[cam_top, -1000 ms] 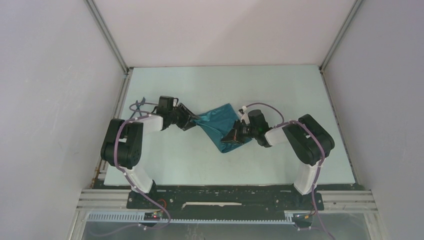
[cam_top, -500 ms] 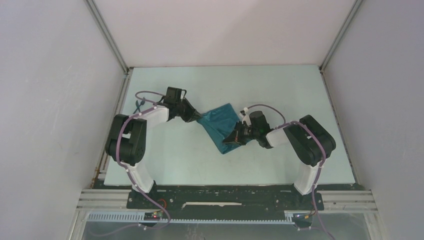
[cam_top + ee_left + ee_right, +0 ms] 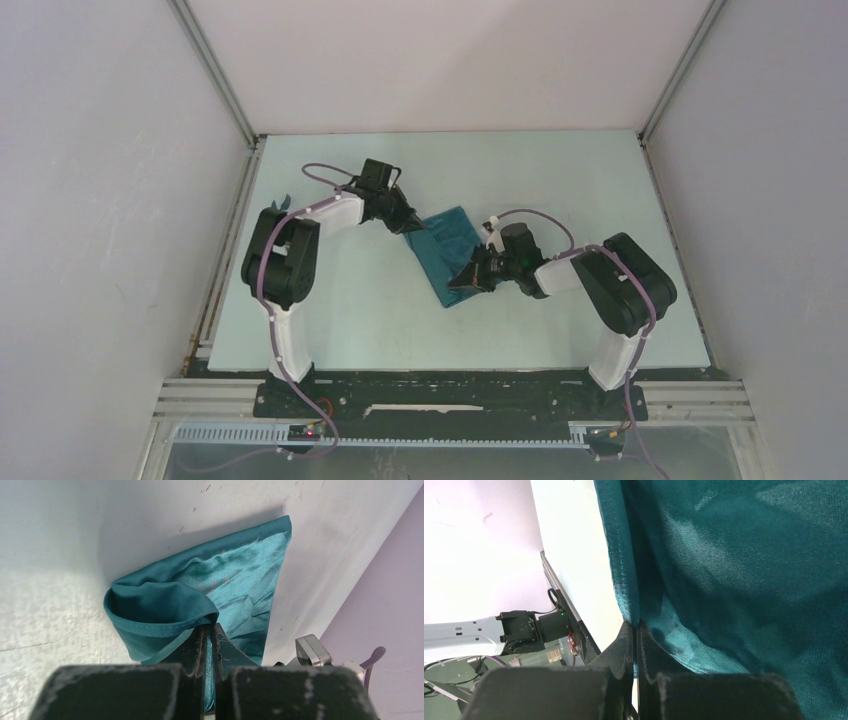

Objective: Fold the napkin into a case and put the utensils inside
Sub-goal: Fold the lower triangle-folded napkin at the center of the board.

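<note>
One teal napkin [image 3: 450, 233], pale table [image 3: 340, 305], white walls [image 3: 450, 60]

Robot's left arm [image 3: 281, 264] and right arm [image 3: 625, 286]: white links, bulky black joints, looping purple cables. Its left pincer [image 3: 210, 630] and right pincer [image 3: 635, 628]: matte black, scuffed.

One napkin [image 3: 447, 240] — one left gripper [image 3: 413, 228], one right gripper [image 3: 459, 284].
</note>
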Tool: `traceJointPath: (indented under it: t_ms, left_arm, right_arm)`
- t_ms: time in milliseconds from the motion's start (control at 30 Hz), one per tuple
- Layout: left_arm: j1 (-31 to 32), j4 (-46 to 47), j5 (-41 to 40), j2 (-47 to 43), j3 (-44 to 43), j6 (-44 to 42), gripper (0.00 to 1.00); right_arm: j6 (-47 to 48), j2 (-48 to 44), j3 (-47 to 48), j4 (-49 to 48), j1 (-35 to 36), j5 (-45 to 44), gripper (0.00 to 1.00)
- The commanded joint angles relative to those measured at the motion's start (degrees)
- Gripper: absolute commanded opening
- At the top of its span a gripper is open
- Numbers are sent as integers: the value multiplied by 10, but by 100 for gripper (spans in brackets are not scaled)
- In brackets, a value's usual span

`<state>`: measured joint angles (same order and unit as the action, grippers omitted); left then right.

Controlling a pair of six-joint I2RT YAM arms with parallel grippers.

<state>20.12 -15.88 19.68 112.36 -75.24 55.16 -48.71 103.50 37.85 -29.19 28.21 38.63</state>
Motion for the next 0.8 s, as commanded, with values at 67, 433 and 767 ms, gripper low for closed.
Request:
traceJointPath:
  t_ms: [67,433,767]
  left_arm:
    - [17,-21,4,41,-57,-14,4]
    - [25,-28,10,83,-104,-14,4]
    - [28,-35,16,106,-133,-14,4]
  right_arm:
    - [26,-20,-8,11,-6,-7,0]
    - [46,-25,-9,32,-10,-16,0]
    - [58,-31,-9,46,-16,-21,0]
